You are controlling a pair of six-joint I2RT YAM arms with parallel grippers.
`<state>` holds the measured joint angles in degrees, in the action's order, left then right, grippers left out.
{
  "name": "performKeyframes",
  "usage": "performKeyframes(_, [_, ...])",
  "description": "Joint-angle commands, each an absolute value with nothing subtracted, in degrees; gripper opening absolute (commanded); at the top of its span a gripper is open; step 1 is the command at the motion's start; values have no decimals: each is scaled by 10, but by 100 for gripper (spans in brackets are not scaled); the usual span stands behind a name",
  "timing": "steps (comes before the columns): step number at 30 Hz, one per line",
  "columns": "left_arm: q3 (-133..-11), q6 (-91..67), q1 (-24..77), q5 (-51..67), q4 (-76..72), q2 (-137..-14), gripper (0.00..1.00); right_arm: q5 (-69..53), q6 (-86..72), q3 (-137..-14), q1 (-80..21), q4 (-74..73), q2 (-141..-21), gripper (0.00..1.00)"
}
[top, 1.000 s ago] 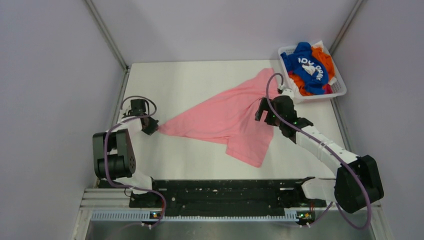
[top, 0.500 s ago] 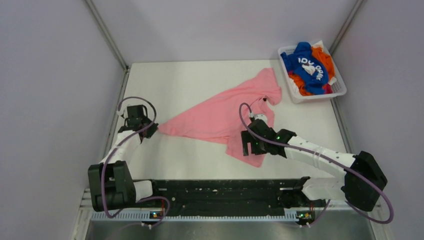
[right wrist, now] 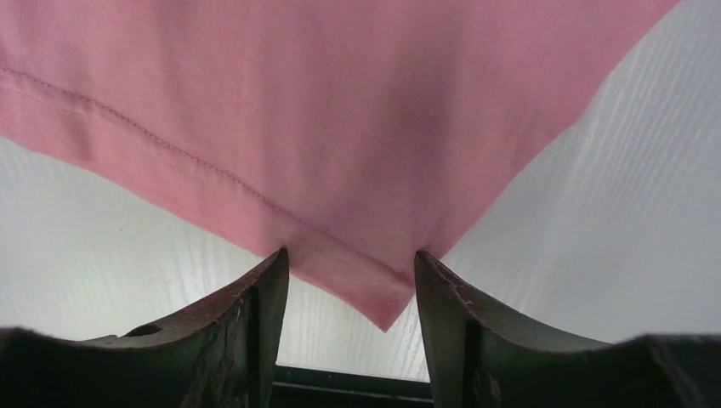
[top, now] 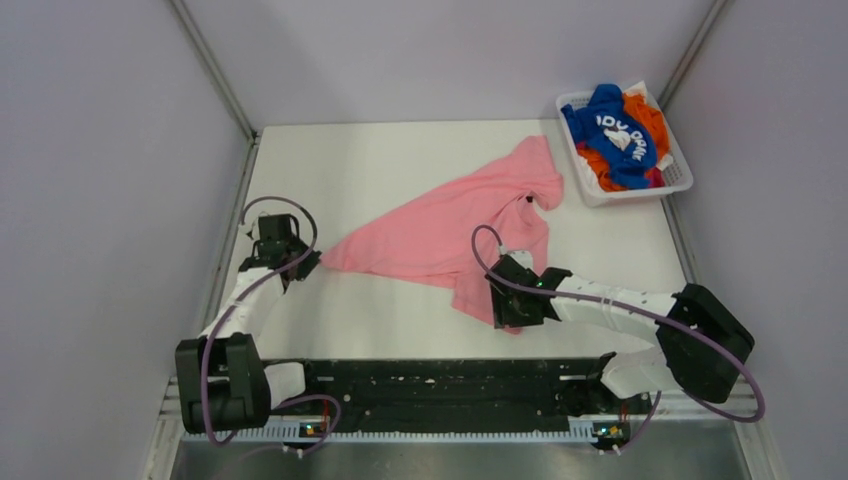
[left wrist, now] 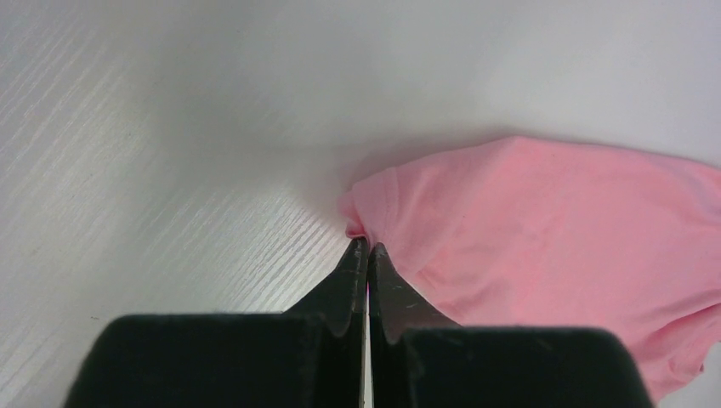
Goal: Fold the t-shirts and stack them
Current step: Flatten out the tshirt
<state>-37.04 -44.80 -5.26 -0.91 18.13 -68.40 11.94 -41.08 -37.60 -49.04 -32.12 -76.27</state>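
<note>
The light pink t-shirt (top: 450, 225) lies spread in a rough triangle across the middle of the white table. My left gripper (top: 303, 263) is shut, pinching the shirt's left corner (left wrist: 357, 228) at its tips (left wrist: 367, 244). My right gripper (top: 505, 312) is open low over the shirt's near hem corner, and that corner (right wrist: 374, 297) lies between its fingers (right wrist: 349, 252). The royal blue t-shirt (top: 615, 130) with white lettering and the orange t-shirt (top: 650, 110) lie bunched in the basket.
The white slatted basket (top: 625, 193) stands at the table's far right corner. Grey walls close in the table on the left, back and right. The black rail with the arm bases (top: 450, 385) runs along the near edge.
My right arm has swung from the shirt's right side down toward me to its near hem corner. My left gripper has risen slightly, still at the shirt's left corner.
</note>
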Motion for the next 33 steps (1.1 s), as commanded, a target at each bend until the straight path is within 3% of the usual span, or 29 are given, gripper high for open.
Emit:
performKeyframes(1, [-369,-439,-50,-16,171,-665,0,137,-443,-381,-510,-341,-792,54])
performKeyframes(5, [-370,-439,-50,-23,177,-658,0,158,-463,-389,-520,-375,-809,40])
performKeyframes(8, [-371,-438,-49,-30,180,-652,0,181,-476,-389,-520,-378,-818,19])
performKeyframes(12, [-375,-438,-49,-36,181,-653,0,253,-482,-407,-506,-361,-828,0])
performKeyframes(24, [-556,-464,-36,-3,181,-682,0,353,-285,-585,-359,-193,-717,0])
performKeyframes(33, [-714,-437,-31,-30,196,-609,0,376,-78,-752,-315,-130,-631,0])
